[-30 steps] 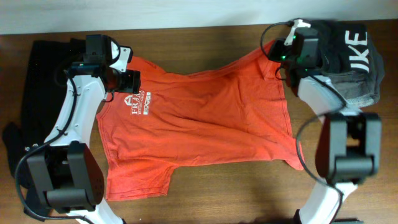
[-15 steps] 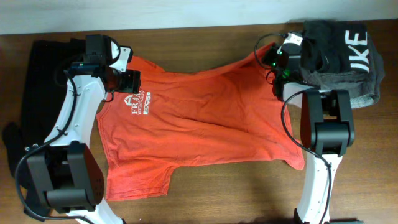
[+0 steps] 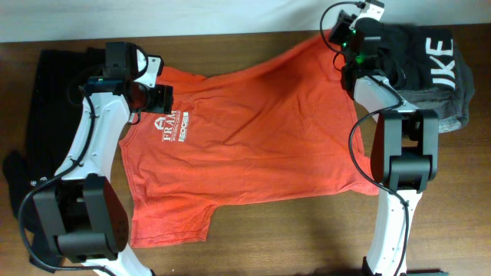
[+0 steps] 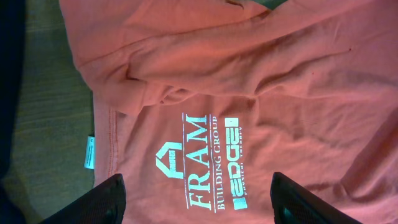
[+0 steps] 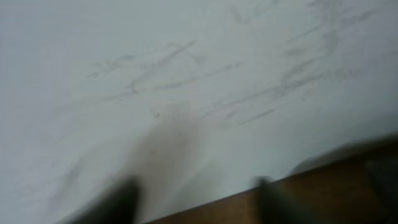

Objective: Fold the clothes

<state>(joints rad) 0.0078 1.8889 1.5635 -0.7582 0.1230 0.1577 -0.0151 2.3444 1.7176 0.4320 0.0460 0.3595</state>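
Right wrist view blurred, right hand (image 5: 196, 202) fingers smeared, black garment (image 3: 46, 100) partly under left arm (image 3: 96, 134)

We see the T-shirt (image 3: 245, 138) spread face up across the table (image 3: 268, 238), with its white lettering (image 3: 175, 129) toward nine o'clock. One corner stretches out to one o'clock, where the right gripper (image 3: 343, 38) meets it; we cannot tell whether its jaws are closed. The left gripper (image 3: 161, 98) sits over the shirt at ten o'clock, just beside the lettering. A black garment (image 3: 46, 100) lies at nine o'clock and a grey garment (image 3: 433, 69) at two o'clock.
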